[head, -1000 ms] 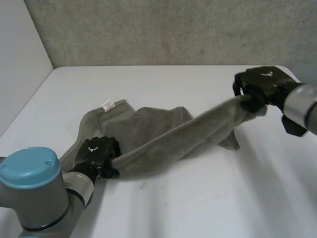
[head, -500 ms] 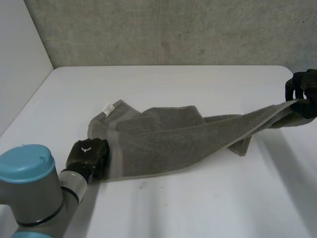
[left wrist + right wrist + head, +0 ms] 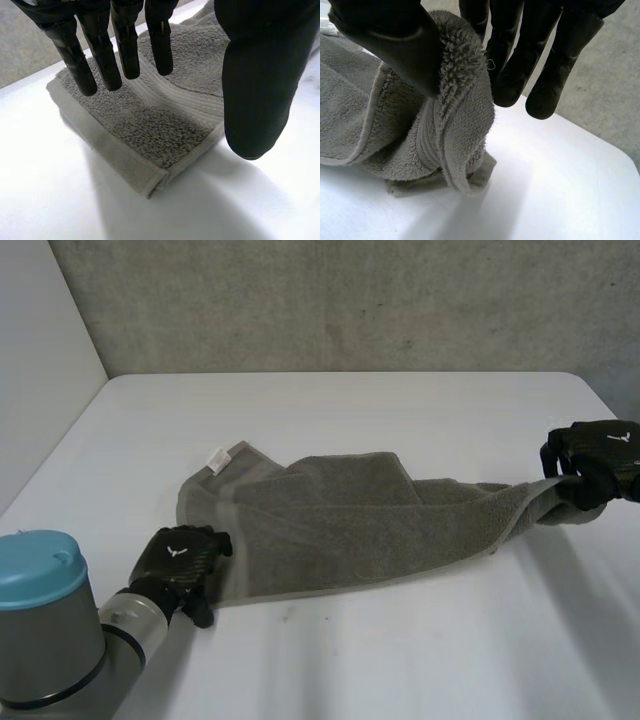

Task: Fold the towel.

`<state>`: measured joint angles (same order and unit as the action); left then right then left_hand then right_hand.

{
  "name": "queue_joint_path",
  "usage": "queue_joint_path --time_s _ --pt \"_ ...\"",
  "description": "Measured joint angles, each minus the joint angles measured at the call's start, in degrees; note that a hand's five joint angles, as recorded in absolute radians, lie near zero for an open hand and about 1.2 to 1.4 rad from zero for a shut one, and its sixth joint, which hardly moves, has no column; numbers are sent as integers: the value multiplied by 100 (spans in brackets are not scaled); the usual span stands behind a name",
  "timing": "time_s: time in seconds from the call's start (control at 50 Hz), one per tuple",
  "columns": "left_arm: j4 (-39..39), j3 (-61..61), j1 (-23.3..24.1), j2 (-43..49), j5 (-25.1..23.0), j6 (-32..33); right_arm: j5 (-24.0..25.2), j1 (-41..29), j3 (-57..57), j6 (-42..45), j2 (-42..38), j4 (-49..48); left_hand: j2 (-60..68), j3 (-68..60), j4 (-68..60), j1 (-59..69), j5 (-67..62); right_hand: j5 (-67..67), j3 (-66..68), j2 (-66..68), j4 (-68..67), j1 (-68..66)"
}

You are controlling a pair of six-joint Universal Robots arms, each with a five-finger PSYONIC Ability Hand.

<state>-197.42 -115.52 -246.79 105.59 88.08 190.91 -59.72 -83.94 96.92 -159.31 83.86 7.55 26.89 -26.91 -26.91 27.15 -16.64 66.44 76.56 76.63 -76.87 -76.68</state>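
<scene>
A grey-green terry-cloth towel (image 3: 340, 530) lies drawn out across the white tabletop (image 3: 400, 660) between the robot's two black hands. The left robot hand (image 3: 178, 562) is over the towel's near corner on its own side. Its fingers (image 3: 102, 55) are straight and set wide from the thumb (image 3: 257, 85), gripping nothing, and the hemmed corner lies flat on the tabletop beneath the palm. At the opposite end, the right robot hand (image 3: 595, 465) holds a bunched end of the towel pinched between its thumb (image 3: 390, 40) and fingers (image 3: 520, 65). That end is raised well clear of the tabletop while the rest of the cloth rests on it. The towel is partly doubled over in the middle. A small white label (image 3: 216, 457) shows at its far corner on the left arm's side. A rough grey wall (image 3: 350, 300) stands behind the table.
</scene>
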Motion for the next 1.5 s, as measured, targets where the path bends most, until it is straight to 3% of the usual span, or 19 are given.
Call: queue_joint_path --time_s 0.38,1.0,1.16,1.3,1.5 --pt "-344 242 -145 599 -37 33 33 -8 197 134 -112 -26 516 -513 -509 491 -534 0 0 0 0 0" --pt "-535 1039 -150 1164 -54 34 50 36 289 246 -116 -35 3282 -3274 -3284 3239 -3285 0 18 0 0 0" --pt "-381 862 -169 914 -58 34 47 36 299 268 -116 -34 2857 -2856 -2856 2832 -2927 0 18 0 -1 0" --pt "-189 549 -196 430 -65 34 42 36 307 280 -116 -34 1525 -1528 -1522 1506 -1545 0 18 0 -1 0" --pt "-99 349 -228 291 -70 34 19 31 334 376 -118 -28 1299 -1298 -1288 1298 -1313 0 18 0 -1 0"
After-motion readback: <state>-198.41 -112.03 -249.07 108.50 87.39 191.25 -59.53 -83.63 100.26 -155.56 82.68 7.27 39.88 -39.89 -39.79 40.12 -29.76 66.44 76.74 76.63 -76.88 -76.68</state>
